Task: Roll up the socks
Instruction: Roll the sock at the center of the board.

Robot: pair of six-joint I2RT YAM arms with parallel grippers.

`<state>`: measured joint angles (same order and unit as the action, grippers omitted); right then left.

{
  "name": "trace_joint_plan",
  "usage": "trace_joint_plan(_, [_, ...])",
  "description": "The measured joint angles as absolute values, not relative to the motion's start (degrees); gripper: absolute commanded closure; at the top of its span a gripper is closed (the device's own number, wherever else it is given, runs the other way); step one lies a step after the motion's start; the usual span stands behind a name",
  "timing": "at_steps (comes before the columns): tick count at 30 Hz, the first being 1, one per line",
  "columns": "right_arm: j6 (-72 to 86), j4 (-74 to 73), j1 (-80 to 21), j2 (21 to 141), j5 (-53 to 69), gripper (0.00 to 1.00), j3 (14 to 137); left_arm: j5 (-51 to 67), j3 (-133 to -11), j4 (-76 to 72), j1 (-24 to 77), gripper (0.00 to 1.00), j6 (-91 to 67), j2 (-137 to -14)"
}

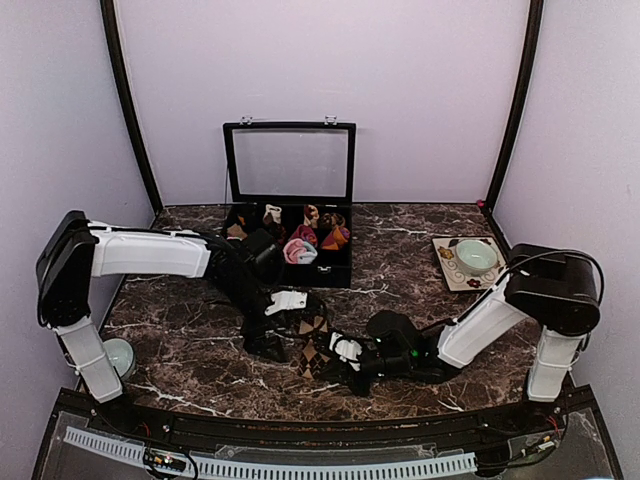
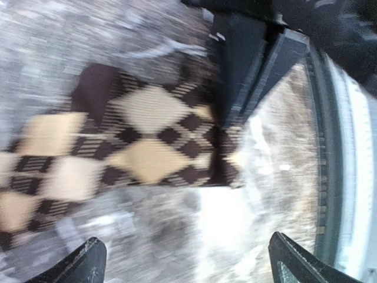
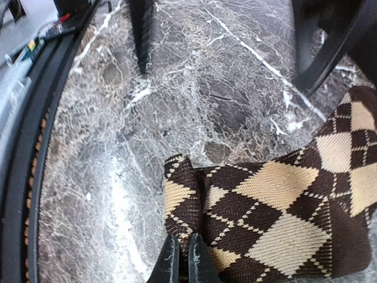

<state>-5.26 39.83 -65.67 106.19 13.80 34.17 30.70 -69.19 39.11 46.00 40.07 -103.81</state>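
The brown-and-beige diamond sock point(image 1: 312, 348) lies flat on the marble table between my two grippers. In the right wrist view the sock point(image 3: 283, 206) has its near end folded over, and my right gripper point(image 3: 184, 262) is shut on that folded edge. My right gripper point(image 1: 328, 362) comes in low from the right. My left gripper point(image 1: 270, 345) is open and empty just left of the sock. In the blurred left wrist view the sock point(image 2: 135, 135) lies ahead of the left gripper point(image 2: 191, 265), not between its fingertips. No long magenta sock shows on the table.
A black compartment box point(image 1: 338, 272) with its glass lid raised stands at the back centre and holds several sock rolls. A green bowl point(image 1: 474, 256) sits on a patterned mat at the right. A pale bowl point(image 1: 118, 355) is by the left arm's base.
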Motion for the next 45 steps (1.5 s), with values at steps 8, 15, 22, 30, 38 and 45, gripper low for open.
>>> trace_joint_plan(8, [6.3,40.3,-62.3,108.1,21.3,1.0,34.9,15.0,-69.9,31.4,45.7,0.01,38.0,-95.0])
trace_joint_plan(15, [16.0,40.6,-59.5,109.9,27.5,1.0,36.0,12.6,-68.1,32.2,44.2,0.01,40.5,-94.8])
trace_joint_plan(22, [22.5,39.5,-57.5,113.1,33.6,1.0,39.3,12.3,-55.1,28.9,55.2,0.15,53.9,-81.7])
trace_joint_plan(30, [25.3,39.7,-56.8,114.0,35.0,1.0,39.7,12.0,-54.1,24.5,59.5,0.33,61.4,-88.7])
trace_joint_plan(38, [27.2,40.3,-56.6,114.1,34.9,1.0,39.7,11.0,-55.5,21.0,60.9,0.68,63.6,-95.4])
trace_joint_plan(45, [28.2,41.3,-56.4,114.5,34.9,1.0,39.5,10.2,-60.1,21.5,61.0,0.7,62.8,-101.4])
